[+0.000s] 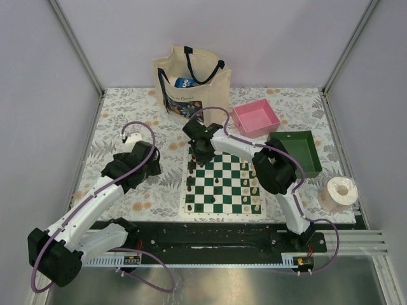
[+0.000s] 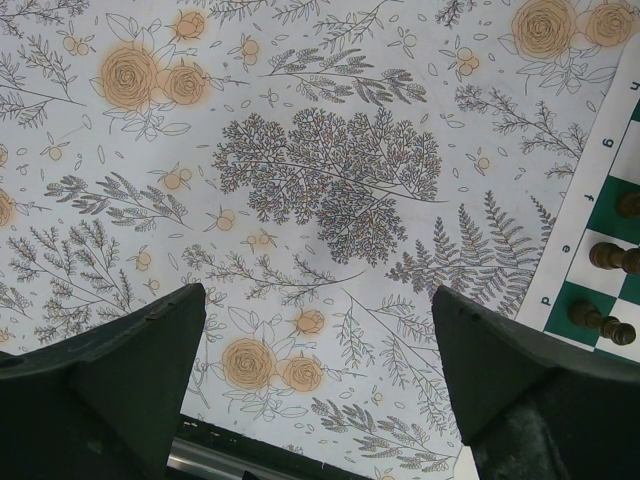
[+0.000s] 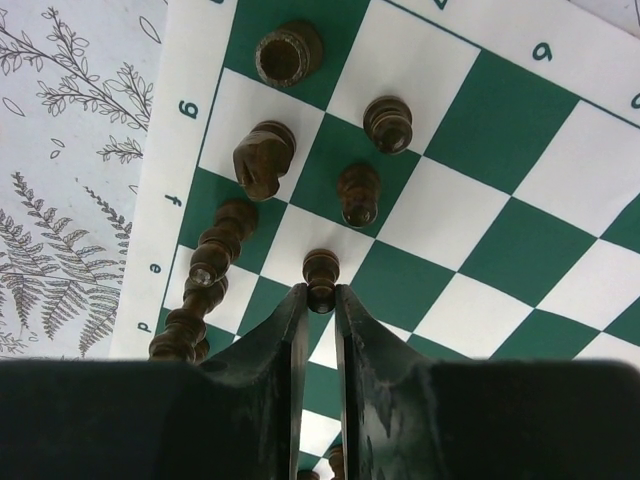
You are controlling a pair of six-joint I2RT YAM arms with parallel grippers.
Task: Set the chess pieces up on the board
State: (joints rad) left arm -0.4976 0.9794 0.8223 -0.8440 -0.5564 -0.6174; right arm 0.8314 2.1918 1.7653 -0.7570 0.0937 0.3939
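Note:
The green-and-white board [image 1: 224, 184] lies at the table's middle, with dark chess pieces [image 1: 190, 179] down its left side and cream pieces [image 1: 255, 190] down its right. My right gripper [image 3: 320, 292] is shut on the head of a dark pawn [image 3: 320, 272], whose base rests on a white square in the second column from the board's left edge [image 3: 190, 150]. Beside it stand a rook [image 3: 288, 52], a knight [image 3: 262, 158], two more pawns [image 3: 358, 192] and taller dark pieces [image 3: 215, 255]. My left gripper [image 2: 318, 375] hangs open over the flowered cloth, left of the board [image 2: 600, 215].
A tote bag [image 1: 189, 86] stands at the back. A pink tray [image 1: 255, 118] and a green tray [image 1: 297, 152] sit behind and right of the board. A paper roll [image 1: 338, 194] rests at the right edge. A black rail [image 1: 210, 238] runs along the front.

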